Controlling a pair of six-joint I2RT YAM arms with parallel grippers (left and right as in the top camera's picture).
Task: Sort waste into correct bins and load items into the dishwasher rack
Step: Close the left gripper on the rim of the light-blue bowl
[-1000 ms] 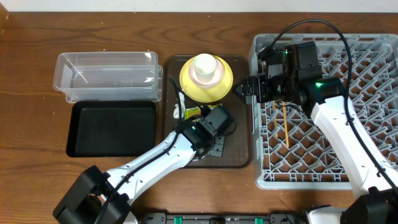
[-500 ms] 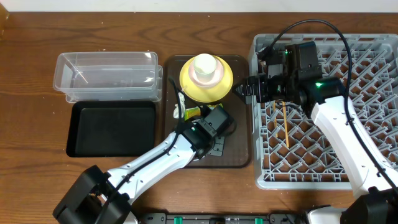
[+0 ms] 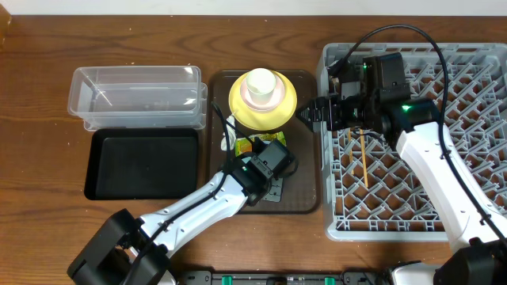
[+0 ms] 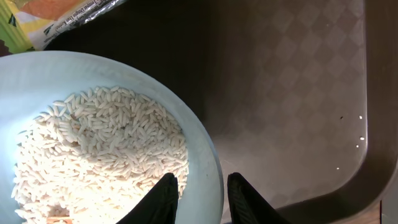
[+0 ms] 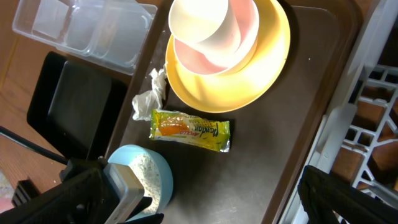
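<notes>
My left gripper is part open around the rim of the light blue bowl, one finger inside and one outside. The bowl holds whitish rice scraps and sits on the dark brown tray. The green-and-yellow wrapper and the crumpled tissue lie just beyond the bowl. Behind them a white cup stands in a pale pink bowl on the yellow plate. My right gripper hangs open and empty over the tray's right edge. Two chopsticks lie in the grey rack.
A clear plastic tub stands at the back left. The shallow black tray lies directly in front of it, left of the brown tray. The rack's grey wall runs close along the brown tray's right side.
The left wrist has shifted slightly toward the near left, uncovering more of the wrapper. The right arm has not moved.
</notes>
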